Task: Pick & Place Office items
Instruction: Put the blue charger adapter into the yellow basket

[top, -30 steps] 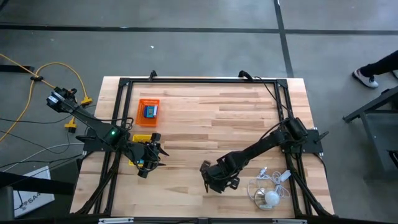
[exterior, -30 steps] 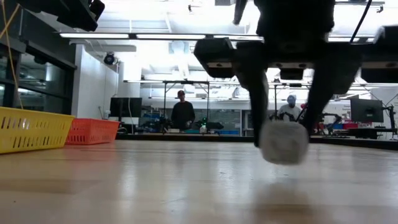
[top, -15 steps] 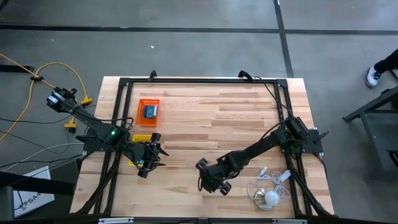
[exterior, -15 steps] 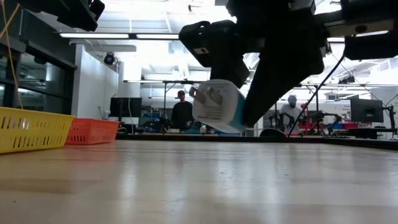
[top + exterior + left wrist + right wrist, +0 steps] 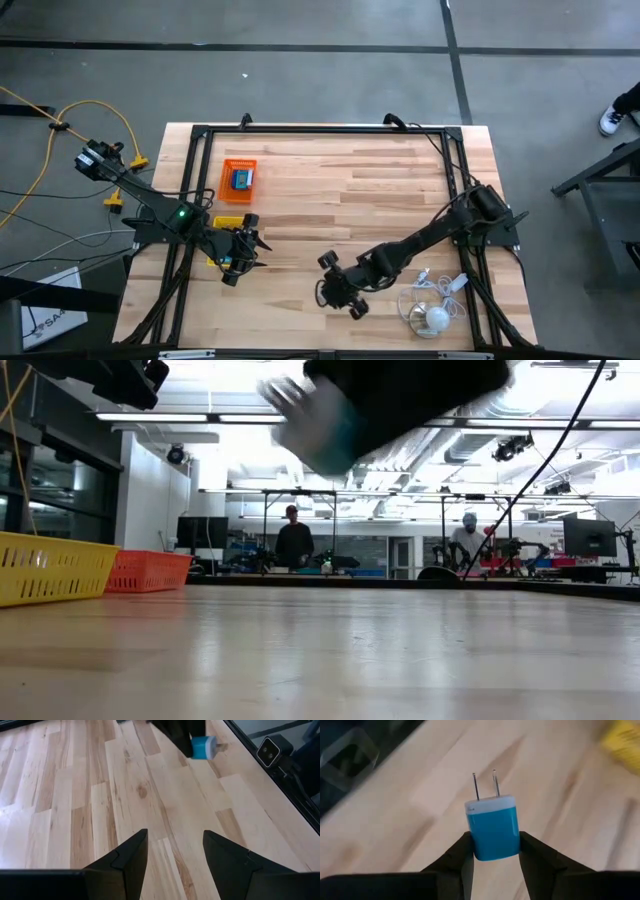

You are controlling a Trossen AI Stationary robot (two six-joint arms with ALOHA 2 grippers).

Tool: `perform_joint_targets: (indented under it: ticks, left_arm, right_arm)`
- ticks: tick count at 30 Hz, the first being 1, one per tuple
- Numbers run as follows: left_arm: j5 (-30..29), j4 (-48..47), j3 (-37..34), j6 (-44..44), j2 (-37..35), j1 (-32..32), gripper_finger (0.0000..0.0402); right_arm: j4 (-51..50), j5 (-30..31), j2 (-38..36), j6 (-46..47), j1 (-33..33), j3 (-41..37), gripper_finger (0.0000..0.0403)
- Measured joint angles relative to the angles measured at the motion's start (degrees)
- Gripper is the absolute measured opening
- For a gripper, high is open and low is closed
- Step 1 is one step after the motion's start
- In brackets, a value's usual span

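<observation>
My right gripper [image 5: 335, 290] is over the table's near middle, shut on a small blue charger block [image 5: 492, 827] with a white face and two metal prongs. The left wrist view shows the same block [image 5: 204, 747] off the wood, and it is a blur high in the low view [image 5: 320, 430]. My left gripper [image 5: 245, 250] waits open at the table's left [image 5: 175, 852], beside the yellow tray [image 5: 228, 222]. An orange tray [image 5: 238, 178] farther back holds a blue item [image 5: 241, 180]. My right gripper pinches the charger block between its two fingers [image 5: 455, 862], which press on the opposite sides of the blue body's back end [image 5: 492, 847]. The white face and prongs [image 5: 485, 785] point away from the gripper. The block is lifted clear of the table.
A white cable bundle with a round white piece [image 5: 430, 308] lies at the near right corner, just right of my right gripper. A black frame [image 5: 320, 130] runs around the table. The yellow [image 5: 50, 565] and orange [image 5: 148, 570] trays stand at the left. People stand in the room beyond.
My right gripper has risen from just above the wood to well above it, has shifted a little toward the table's left and has tipped. The charger block has gone up with it and now stands high in the low view.
</observation>
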Motion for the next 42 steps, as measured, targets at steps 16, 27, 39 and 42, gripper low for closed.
perform_joint_targets:
  ticks: [16, 27, 39, 42]
  left_arm:
    - [-0.16, 10.83, 0.02, 0.0, 0.0, 0.24, 0.0183]
    - [-0.18, 22.49, 0.03, 0.01, 0.0, 0.24, 0.0183]
    - [-0.17, 23.87, 0.02, -1.22, 0.0, 0.27, 0.0183]
    - [-0.18, 23.8, 0.02, -0.98, 0.0, 0.27, 0.0183]
  right_arm:
    - [12.7, 5.09, -3.28, 4.62, -1.36, 0.0, 0.0117]
    - [16.78, 12.16, -3.28, 6.14, -2.28, -0.01, 0.0116]
    - [19.28, 13.74, -3.26, 6.18, -2.34, -0.02, 0.0118]
    - [19.57, 13.86, -3.23, 6.18, -2.34, -0.02, 0.0116]
